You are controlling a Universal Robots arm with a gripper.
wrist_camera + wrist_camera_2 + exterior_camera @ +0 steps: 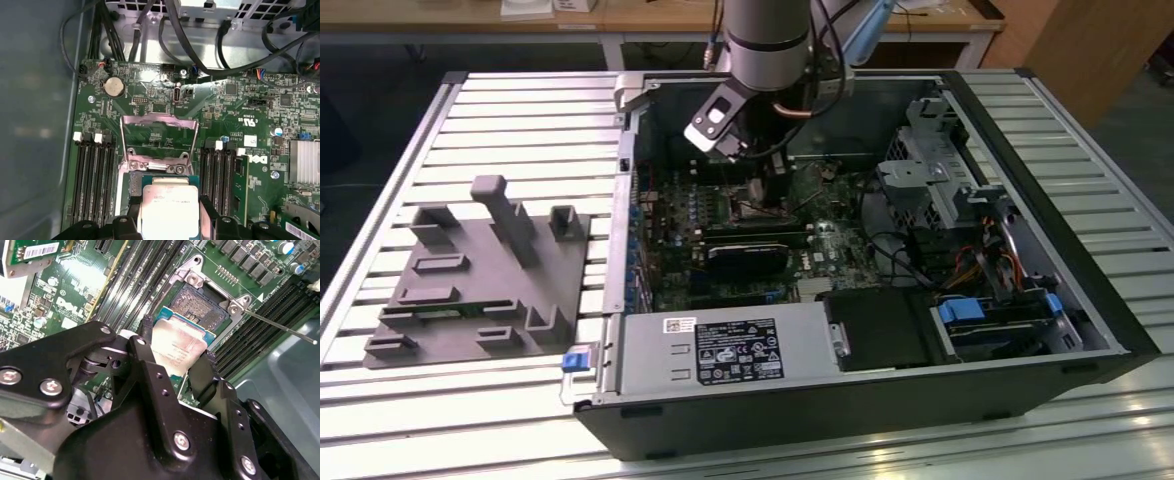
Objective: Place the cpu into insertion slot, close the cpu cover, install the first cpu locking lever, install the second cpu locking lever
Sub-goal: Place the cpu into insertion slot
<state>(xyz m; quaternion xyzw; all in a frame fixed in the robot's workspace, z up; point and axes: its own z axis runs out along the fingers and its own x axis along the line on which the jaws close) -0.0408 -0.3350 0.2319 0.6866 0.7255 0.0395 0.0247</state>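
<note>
My gripper (176, 354) is shut on the cpu (175, 342), a flat silver-tan square gripped by two opposite edges between the black fingers (200, 376). The cpu hangs tilted just above the insertion slot (202, 302), covering part of its near side; the dark centre shows beyond it. In the first wrist view the cpu (170, 205) sits between the fingertips, and the cpu cover (159, 120) stands swung open behind the socket. A thin locking lever (280, 328) sticks out past the socket's corner. In the exterior view the gripper (742, 158) reaches down inside the computer case (854, 420).
Memory slots (95, 175) run along both sides of the socket. A black graphics card (750, 248) lies in front of it and black cables (175, 40) loop to the right. A power supply (700, 350) and drive cage (921, 180) fill the case. A grey fixture (480, 270) sits outside.
</note>
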